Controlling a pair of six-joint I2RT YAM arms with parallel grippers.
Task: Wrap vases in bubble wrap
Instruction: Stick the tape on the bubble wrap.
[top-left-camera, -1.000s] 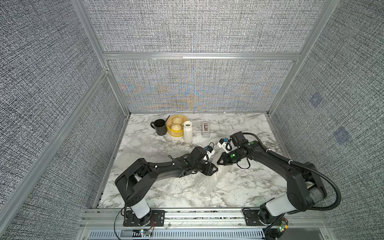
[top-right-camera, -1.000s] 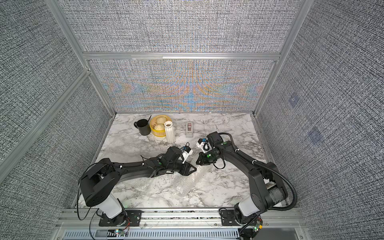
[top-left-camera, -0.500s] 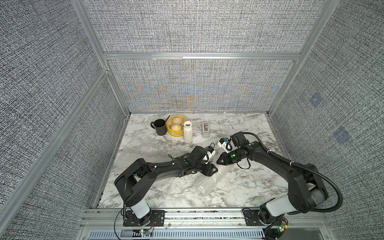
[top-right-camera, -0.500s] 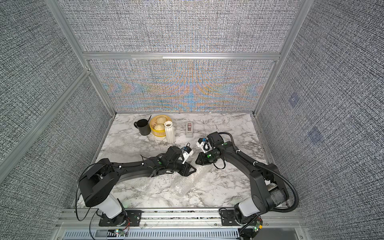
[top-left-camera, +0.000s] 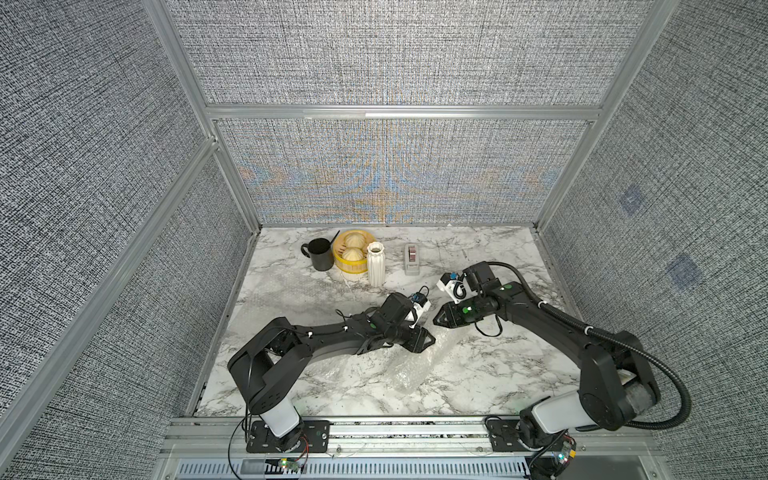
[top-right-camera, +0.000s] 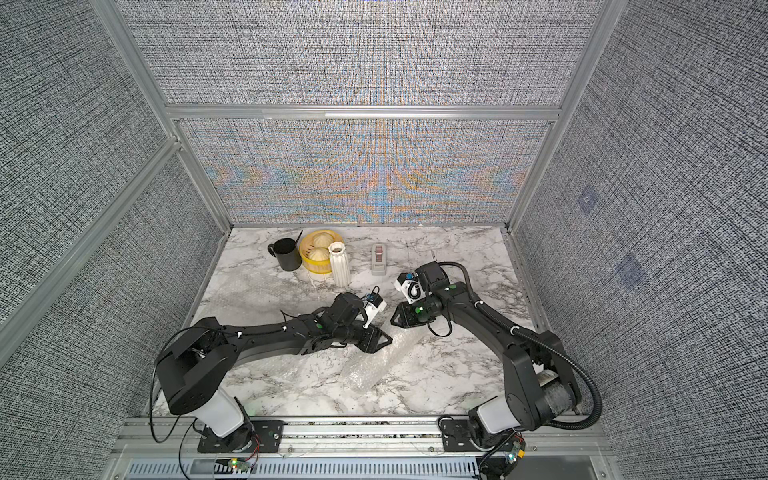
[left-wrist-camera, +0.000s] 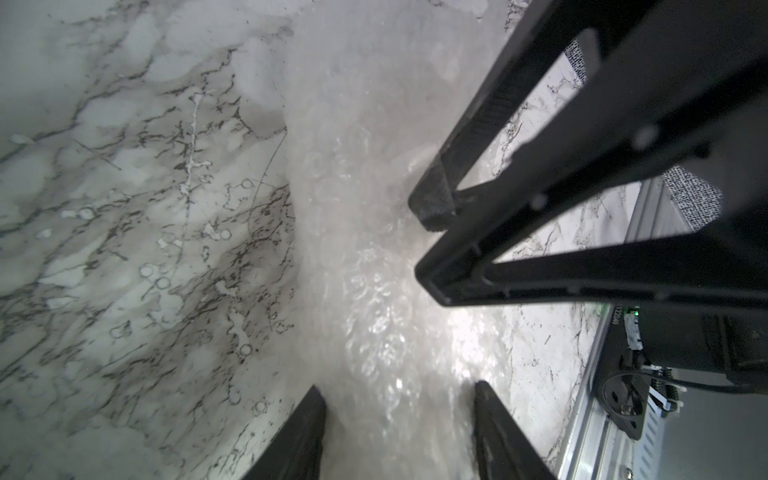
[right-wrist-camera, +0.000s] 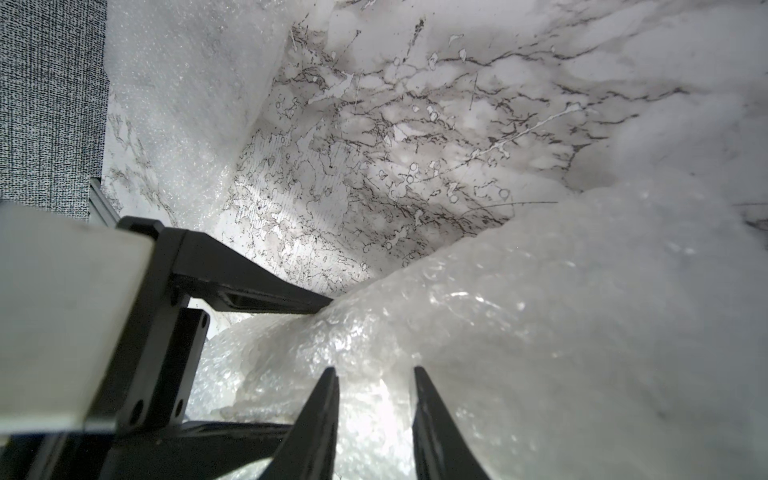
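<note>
Clear bubble wrap, entry one: a flat sheet (top-left-camera: 291, 291) is lying spread toward the left edge of the table (top-left-camera: 490, 374). I judge it is being kept there for the vase not yet wrapped.

Along the far edge a black mug (top-left-camera: 318, 254), a yellow steamer basket (top-left-camera: 351, 268) and one white fluted vase (top-left-camera: 376, 266) are standing close together. The vase is sitting upright and bare, just beside the basket and well apart from both arms, so it is probably parked until its turn. A grey tape dispenser (top-left-camera: 412, 258) is resting a little further along the same edge, within reach for sealing.

Mid-table, running toward the near edge, a bubble-wrap roll (top-left-camera: 413, 368) is lying on its side. No second vase is showing anywhere. It is likely inside this roll, but the plastic is too cloudy to confirm that.

The left gripper (left-wrist-camera: 398, 386) is reaching in from the left side with its jaws about half-wide, straddling the far end of the roll and bearing on its sides. It is clasping the roll, presumably so the loose layers are not springing open.

The right gripper (right-wrist-camera: 374, 370) is facing it from the right side, jaws standing parted with nothing between them and tips just off that same end. My reading is that it is lining up to tuck or pinch the loose wrap there while the other arm is steadying the roll.
</note>
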